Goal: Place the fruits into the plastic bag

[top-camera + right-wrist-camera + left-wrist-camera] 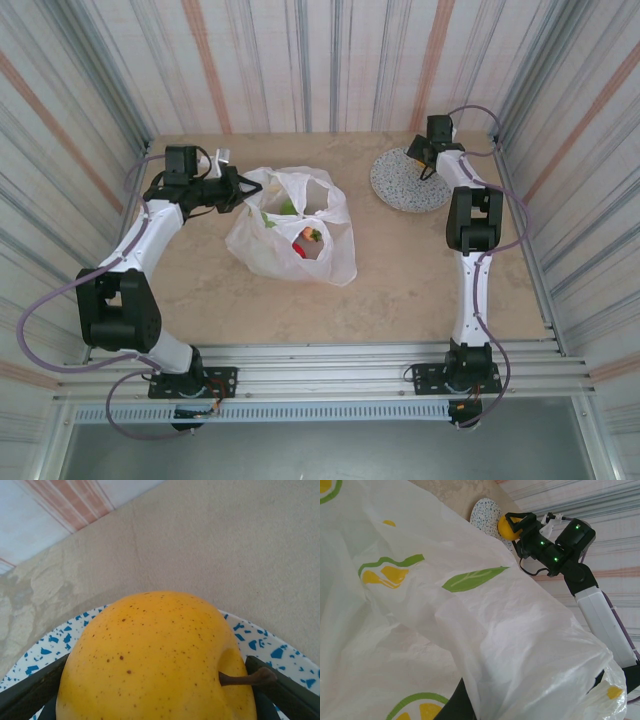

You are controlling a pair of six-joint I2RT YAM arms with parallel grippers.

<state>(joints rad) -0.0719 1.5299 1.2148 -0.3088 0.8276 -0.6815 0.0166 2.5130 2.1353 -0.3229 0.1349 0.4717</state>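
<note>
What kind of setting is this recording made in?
Probably a lab robot cell, not a home: striped panel walls box in a beige tabletop, and the left arm and right arm are bolted to an aluminium rail at its near edge.

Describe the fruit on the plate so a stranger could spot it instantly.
Find the speckled plate at far right of the table. On it, flanked by the right gripper, sits a yellow-orange fruit with brown freckles and a stem; the other fruits lie in the plastic bag.
</note>
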